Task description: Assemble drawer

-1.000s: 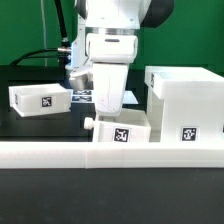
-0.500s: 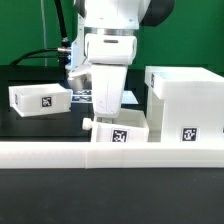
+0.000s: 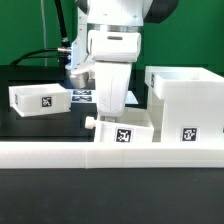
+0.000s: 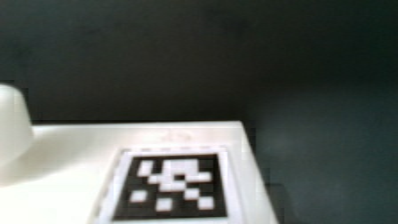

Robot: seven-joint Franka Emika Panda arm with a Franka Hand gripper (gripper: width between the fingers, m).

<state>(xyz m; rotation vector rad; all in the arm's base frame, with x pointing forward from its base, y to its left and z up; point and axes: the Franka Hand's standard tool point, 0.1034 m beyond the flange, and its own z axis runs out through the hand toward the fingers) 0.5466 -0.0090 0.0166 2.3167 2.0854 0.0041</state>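
The large white hollow housing [image 3: 186, 100] stands at the exterior view's right, with a tag on its front. One small tray [image 3: 124, 131] with a side knob [image 3: 91, 123] and a tag sits in the middle, against the rail. My gripper [image 3: 112, 111] reaches straight down onto this tray's back wall and grips it; the fingertips are hidden behind the tray. In the wrist view the tray's white face [image 4: 178, 138] and its tag [image 4: 173, 185] fill the lower part, and no fingers show. A second small tray [image 3: 40, 98] lies at the left.
A long low white rail [image 3: 60, 152] runs across the front, just before the middle tray and the housing. The marker board [image 3: 84, 97] lies on the black table behind my gripper. Cables hang at the back left before a green backdrop.
My gripper and the middle tray have shifted together a little toward the exterior view's right, closer to the housing. The left tray and the housing have not moved.
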